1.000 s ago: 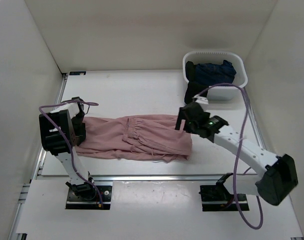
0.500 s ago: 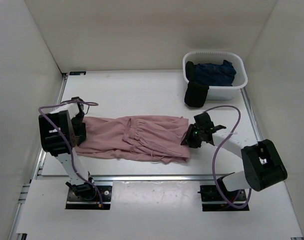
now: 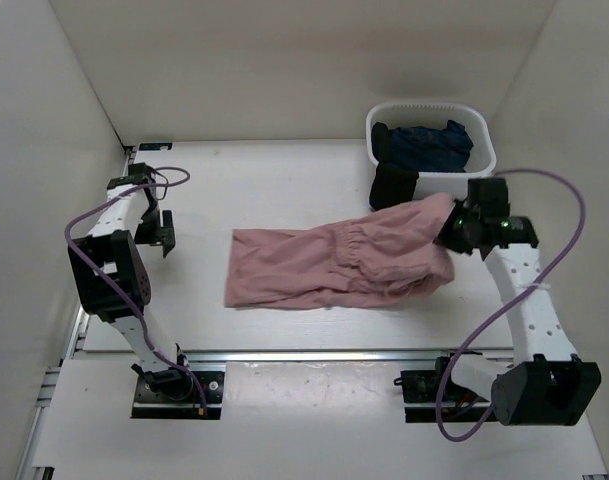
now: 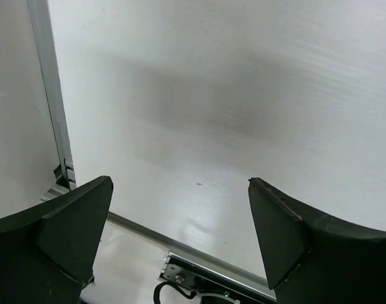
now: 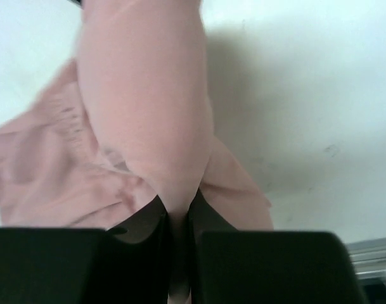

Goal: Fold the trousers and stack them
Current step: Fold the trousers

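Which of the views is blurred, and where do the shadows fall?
Right wrist view: the trousers hang very near the lens and look soft, with a grey shadow on the table beside them. Left wrist view: the left gripper frames a sharp table with a broad faint shadow band. Top view: even light, sharp, only soft shadows.

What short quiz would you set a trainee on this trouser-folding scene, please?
1. True or false: the left gripper grips the trousers.
2. Where do the dark garments lie? A) in the white basket, one hanging over its rim; B) on the trousers; C) under the left arm.
3. Which gripper is shut on the pink fabric?

Key: 1. False: it stands open and empty. 2. A. 3. The right gripper.
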Robot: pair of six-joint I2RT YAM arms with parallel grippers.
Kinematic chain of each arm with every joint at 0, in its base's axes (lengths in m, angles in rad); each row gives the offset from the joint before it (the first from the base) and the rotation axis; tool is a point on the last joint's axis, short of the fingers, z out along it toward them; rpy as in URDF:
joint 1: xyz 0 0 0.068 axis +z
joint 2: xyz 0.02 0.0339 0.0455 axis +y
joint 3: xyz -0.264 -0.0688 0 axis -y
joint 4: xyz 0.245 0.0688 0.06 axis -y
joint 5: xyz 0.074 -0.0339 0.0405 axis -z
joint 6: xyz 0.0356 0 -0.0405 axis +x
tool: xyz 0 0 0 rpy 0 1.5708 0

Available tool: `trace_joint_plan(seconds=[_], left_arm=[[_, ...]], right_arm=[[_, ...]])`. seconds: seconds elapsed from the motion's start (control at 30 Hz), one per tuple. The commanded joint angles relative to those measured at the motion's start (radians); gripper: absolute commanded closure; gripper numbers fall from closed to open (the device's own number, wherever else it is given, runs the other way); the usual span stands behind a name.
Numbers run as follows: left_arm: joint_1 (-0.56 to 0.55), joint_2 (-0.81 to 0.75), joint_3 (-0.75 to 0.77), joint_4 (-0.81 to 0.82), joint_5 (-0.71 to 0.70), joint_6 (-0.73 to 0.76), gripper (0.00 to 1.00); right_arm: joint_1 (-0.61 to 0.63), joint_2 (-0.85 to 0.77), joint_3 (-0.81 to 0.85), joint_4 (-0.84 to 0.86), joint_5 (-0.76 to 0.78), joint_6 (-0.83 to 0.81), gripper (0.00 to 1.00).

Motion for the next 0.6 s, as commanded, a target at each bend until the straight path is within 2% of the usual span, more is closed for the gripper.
trace_joint_plan(seconds=[0.0, 0.07, 0.3, 0.4, 0.57], left_arm=[[-0.003, -0.060, 0.034, -0.036, 0.062, -0.009, 0.00], [-0.003, -0.060, 0.034, -0.036, 0.051, -0.009, 0.00], [-0.003, -0.049, -0.012, -0.036, 0.033, -0.009, 0.00], [-0.003, -0.049, -0.023, -0.027, 0.022, -0.009, 0.00], [-0.003, -0.058, -0.043, -0.018, 0.022, -0.009, 0.00]], right_arm=[[0.036, 0.016, 0.243, -0.274, 0.163, -0.180, 1.00], [0.091, 0.094, 0.339, -0.331, 0.174, -0.191, 1.00], [0.580, 0.487, 0.782, -0.469, 0.164, -0.156, 1.00], [0.694, 0.722, 0.901, -0.535, 0.193, -0.156, 1.00], [0.746, 0.922, 1.060, -0.525, 0.149, -0.137, 1.00]])
